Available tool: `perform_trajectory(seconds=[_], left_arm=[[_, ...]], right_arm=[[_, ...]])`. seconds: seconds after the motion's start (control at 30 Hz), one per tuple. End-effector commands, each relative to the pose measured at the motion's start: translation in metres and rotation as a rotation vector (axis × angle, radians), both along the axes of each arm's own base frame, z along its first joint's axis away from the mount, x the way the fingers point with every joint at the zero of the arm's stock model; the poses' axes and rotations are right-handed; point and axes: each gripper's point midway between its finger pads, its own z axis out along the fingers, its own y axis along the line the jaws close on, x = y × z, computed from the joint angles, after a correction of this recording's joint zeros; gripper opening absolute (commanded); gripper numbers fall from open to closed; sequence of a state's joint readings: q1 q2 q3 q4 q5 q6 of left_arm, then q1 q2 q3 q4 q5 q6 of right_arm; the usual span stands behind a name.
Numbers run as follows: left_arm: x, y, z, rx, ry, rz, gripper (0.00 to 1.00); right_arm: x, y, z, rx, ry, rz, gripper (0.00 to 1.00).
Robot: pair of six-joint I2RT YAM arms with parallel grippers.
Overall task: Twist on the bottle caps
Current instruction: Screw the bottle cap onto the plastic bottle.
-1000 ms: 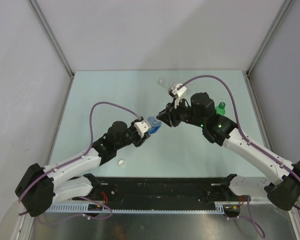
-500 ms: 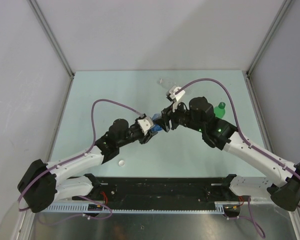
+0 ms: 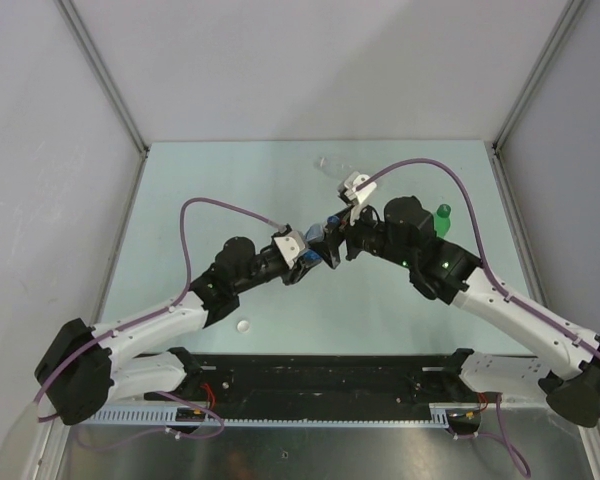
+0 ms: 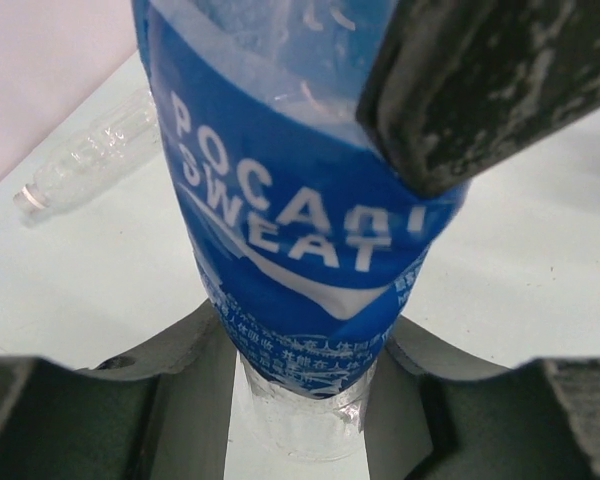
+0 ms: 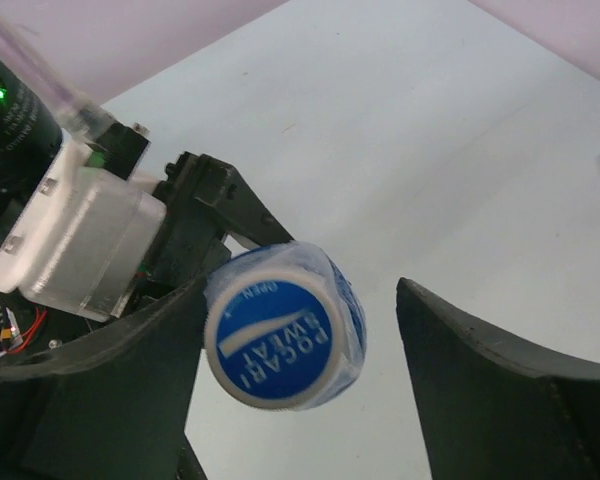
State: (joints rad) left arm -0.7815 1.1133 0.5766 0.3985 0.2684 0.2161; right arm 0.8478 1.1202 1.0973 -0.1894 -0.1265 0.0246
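Observation:
A clear bottle with a blue label (image 4: 300,230) lies tilted in my left gripper (image 4: 300,400), which is shut on its lower body. It shows small between the two grippers (image 3: 314,256) in the top view. Its white cap with a blue top (image 5: 273,343) sits on the neck, facing the right wrist camera. My right gripper (image 5: 300,300) stands open around that cap, the right finger (image 5: 480,380) well clear of it. A green bottle (image 3: 442,214) stands behind the right arm. An unlabelled clear bottle (image 3: 330,167) lies at the back. A loose white cap (image 3: 244,325) rests near the left arm.
Grey walls and metal posts (image 3: 105,75) enclose the pale green table (image 3: 210,180) on three sides. Purple cables (image 3: 215,208) arch over both arms. The unlabelled bottle (image 4: 90,160) lies on its side beyond the held one.
My right gripper's jaws have spread apart from the cap. Both grippers have shifted slightly, the left one with the bottle moving right and up toward the right one.

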Motion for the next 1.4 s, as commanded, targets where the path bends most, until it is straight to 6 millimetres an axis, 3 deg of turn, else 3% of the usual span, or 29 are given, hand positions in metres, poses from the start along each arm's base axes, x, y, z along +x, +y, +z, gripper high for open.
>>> perform_trajectory(seconds=[0.0, 0.1, 0.57, 0.67, 0.8, 0.93, 1.2, 1.37], left_arm=[[0.002, -0.012, 0.084, -0.210, -0.153, -0.025, 0.00], [0.001, -0.011, 0.080, -0.208, -0.147, -0.025, 0.00], [-0.011, -0.010, 0.065, -0.182, -0.143, -0.096, 0.00], [-0.025, -0.011, 0.061, -0.173, -0.151, -0.189, 0.00], [-0.056, -0.009, 0.049, -0.153, -0.150, -0.377, 0.00], [-0.064, -0.004, 0.033, -0.130, -0.105, -0.453, 0.00], [-0.080, 0.000, 0.004, -0.048, -0.091, -0.556, 0.00], [-0.081, -0.001, -0.004, -0.025, -0.062, -0.582, 0.00]], right_arm=[[-0.005, -0.015, -0.025, -0.104, 0.013, -0.009, 0.87], [-0.011, -0.018, -0.010, -0.082, -0.037, 0.018, 0.98], [-0.049, -0.053, 0.056, 0.102, -0.276, 0.057, 0.99], [-0.056, -0.060, 0.061, 0.083, -0.365, 0.089, 0.99], [-0.082, -0.064, 0.063, 0.033, -0.598, 0.250, 0.99], [-0.117, -0.056, 0.056, 0.024, -0.786, 0.490, 0.96], [-0.121, -0.036, 0.073, 0.179, -0.695, 0.563, 0.86], [-0.121, -0.022, 0.074, 0.239, -0.571, 0.606, 0.79]])
